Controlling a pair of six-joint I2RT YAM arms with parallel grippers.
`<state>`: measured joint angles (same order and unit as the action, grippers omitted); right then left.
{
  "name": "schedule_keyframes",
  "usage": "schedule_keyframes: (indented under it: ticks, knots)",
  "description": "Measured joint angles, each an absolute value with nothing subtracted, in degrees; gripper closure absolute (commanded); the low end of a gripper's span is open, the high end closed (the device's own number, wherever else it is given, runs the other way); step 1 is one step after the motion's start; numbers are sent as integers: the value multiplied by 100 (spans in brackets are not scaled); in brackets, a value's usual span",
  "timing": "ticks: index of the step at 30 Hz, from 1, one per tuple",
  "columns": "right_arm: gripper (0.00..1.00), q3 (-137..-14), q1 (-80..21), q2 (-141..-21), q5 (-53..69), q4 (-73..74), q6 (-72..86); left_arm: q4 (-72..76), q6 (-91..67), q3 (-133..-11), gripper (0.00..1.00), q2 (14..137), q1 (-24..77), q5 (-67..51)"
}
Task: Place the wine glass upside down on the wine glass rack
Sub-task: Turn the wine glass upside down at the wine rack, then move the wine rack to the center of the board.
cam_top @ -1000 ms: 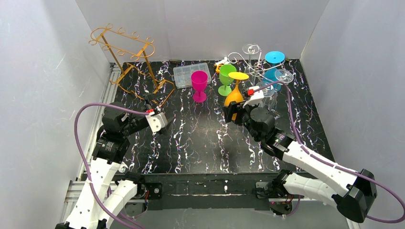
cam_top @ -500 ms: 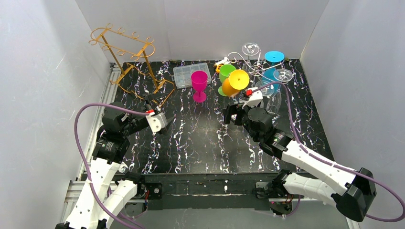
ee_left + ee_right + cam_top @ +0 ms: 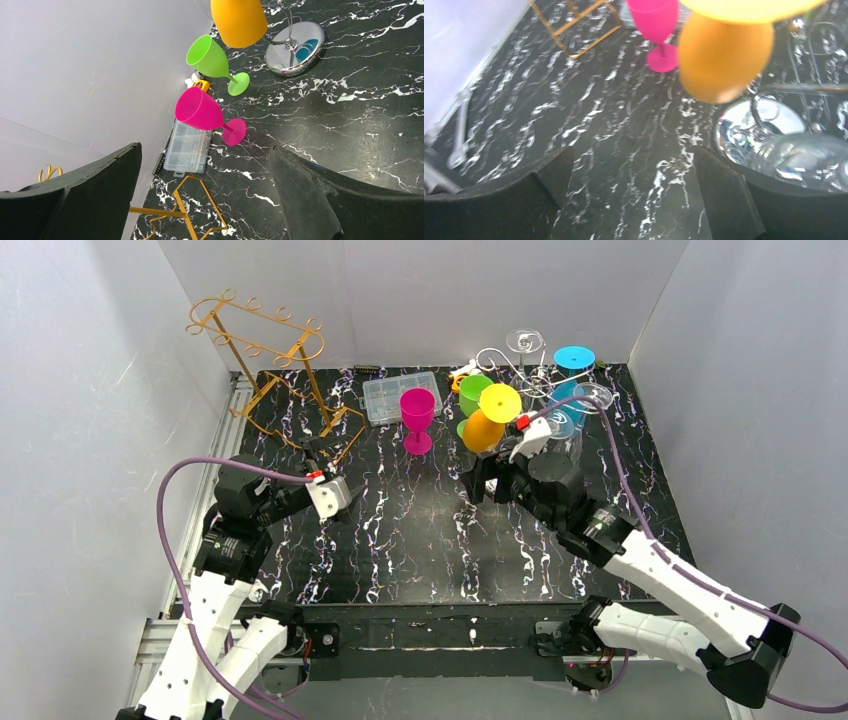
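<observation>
one orange wine glass (image 3: 483,430), yellow foot up, tilted; both end effectors (image 3: 205,175) (image 3: 631,180) wide.

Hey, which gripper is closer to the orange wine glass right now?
Right. The right gripper sits open just on the near side of the orange wine glass; the left gripper hangs well off to the glass's left, also open.

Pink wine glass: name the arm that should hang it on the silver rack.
Right, likely. The right gripper is open and empty, close to the pink wine glass and just before the silver rack; the left gripper, also open, sits farther from both.
</observation>
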<state>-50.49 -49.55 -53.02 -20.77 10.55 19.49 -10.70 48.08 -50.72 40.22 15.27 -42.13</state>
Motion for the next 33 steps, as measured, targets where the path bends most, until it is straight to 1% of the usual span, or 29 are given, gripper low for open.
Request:
schedule_keyframes:
  ticks: [7,13,15,18,21,22,23,25,27,28,29,33]
  knots:
    - [1,-7072,-4963,-5781,-977,2649,1933,-1083,4850,-5000,2,3990,1527,-4194]
    - [2,-8455,-4964,-6339,-780,3616,1925,-1077,4879,-4973,2,3990,1527,-4278]
    - [2,-9023,-4964,-6624,-789,4164,1910,-1093,4951,-4888,2,3972,1527,-4351]
    - [3,-9864,-4965,-7081,-866,4557,1876,-1169,5129,-4692,2,3965,1527,-4486]
    - [8,-10384,-4965,-7268,-1090,4924,1830,-1226,5361,-4478,2,3986,1537,-4689]
    - [11,-10518,-4964,-7288,-1214,5038,1810,-1248,5449,-4411,2,4011,1561,-4762]
    - [17,-10634,-4963,-7296,-1348,5132,1794,-1276,5546,-4359,2,4057,1617,-4820]
    - [32,-10842,-4963,-7308,-1621,5288,1755,-1287,5770,-4290,2,4209,1868,-4847]
    - [46,-11039,-4962,-7344,-1928,5387,1718,-1282,6108,-4215,2,4435,2336,-4782]
    - [51,-11113,-4956,-7379,-2060,5412,1696,-1277,6302,-4163,2,4570,2599,-4726]
    - [54,-11181,-4937,-7431,-2173,5431,1678,-1281,6481,-4111,2,4712,2840,-4670]
    - [54,-11360,-4678,-7765,-2418,5465,1596,-1206,7009,-4051,2,5508,3747,-4324]
